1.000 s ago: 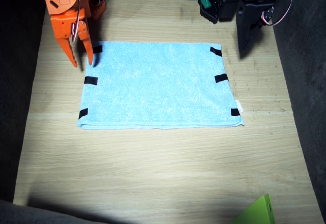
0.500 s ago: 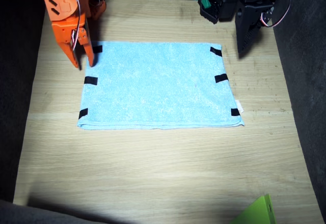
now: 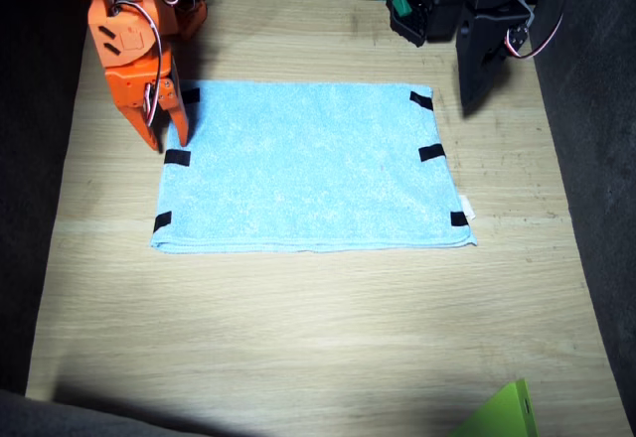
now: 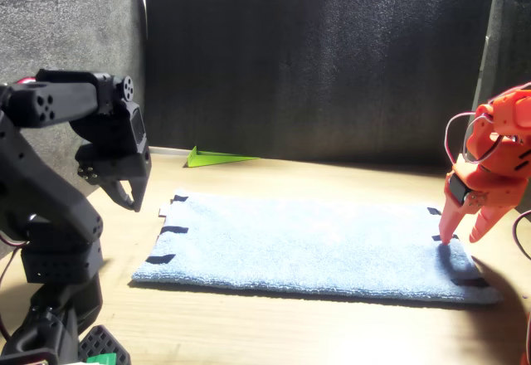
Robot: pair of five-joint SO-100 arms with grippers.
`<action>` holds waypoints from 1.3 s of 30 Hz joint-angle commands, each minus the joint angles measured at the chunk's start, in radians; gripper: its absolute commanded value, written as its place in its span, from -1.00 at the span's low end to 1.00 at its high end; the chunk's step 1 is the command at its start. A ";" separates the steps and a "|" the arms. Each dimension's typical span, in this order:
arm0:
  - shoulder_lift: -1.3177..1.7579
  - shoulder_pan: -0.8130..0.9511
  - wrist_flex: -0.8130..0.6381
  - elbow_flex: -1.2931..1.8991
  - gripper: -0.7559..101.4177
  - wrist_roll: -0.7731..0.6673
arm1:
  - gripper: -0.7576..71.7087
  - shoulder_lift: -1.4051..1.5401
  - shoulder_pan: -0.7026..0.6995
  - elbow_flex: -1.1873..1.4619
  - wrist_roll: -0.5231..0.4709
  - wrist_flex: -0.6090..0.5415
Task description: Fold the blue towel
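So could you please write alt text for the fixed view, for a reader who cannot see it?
A blue towel lies flat and unfolded on a wooden table. The orange right gripper, jaws open and pointing down, is at the towel's short edge; the black left gripper hangs beyond the opposite far corner. A green piece pokes in at the near edge.

The right tool (image 3: 167, 137), fingers parted, hangs over the flat blue towel (image 3: 308, 169)'s short edge.
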 commanded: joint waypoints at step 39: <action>0.011 0.015 -0.012 0.021 -0.99 0.008 | -0.31 -0.078 0.011 -0.161 0.069 0.046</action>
